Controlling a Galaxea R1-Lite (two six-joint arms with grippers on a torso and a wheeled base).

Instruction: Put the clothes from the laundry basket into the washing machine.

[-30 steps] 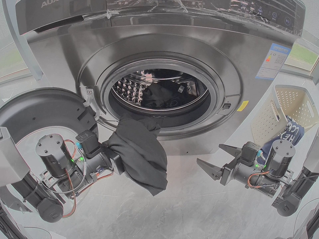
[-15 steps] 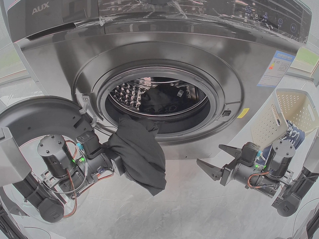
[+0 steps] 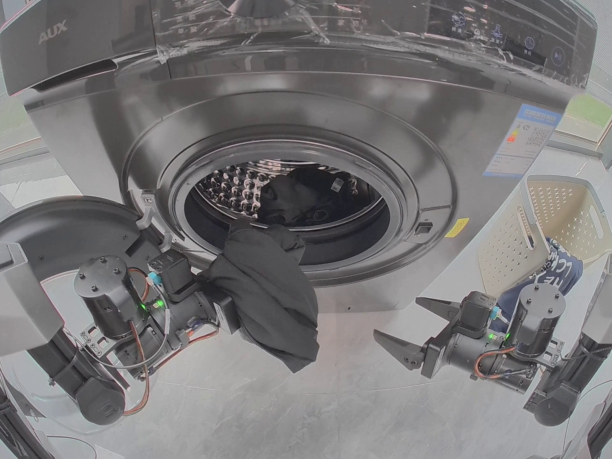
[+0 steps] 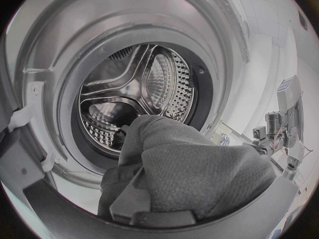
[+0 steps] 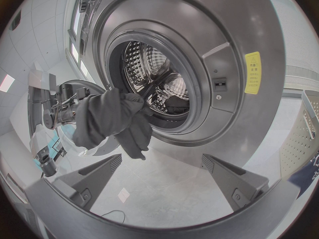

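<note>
Black cloth [image 3: 274,301] hangs bunched in the clamped left gripper [image 3: 223,310], just before the washer's [image 3: 408,224] lower rim, its tail drooping below the opening. The right gripper [image 3: 398,321] sits spread wide and empty near the basket [image 3: 567,205]. Pushed in like this, the tail may snag the rim and spill out.

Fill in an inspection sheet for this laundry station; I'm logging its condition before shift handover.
Surface: pale glossy floor.
Job's things: washing machine, door open; dark garment at the mouth of the drum; dark clothes inside it; laundry basket at the right, holding a blue printed garment.
Clutter: small white scrap on the floor.
Claws: left claw shut on the dark garment; right claw open, empty.
Cables: orange wires at both wrists; thin cable on the floor.
Surroundings: windows; plastic film over the control panel.
</note>
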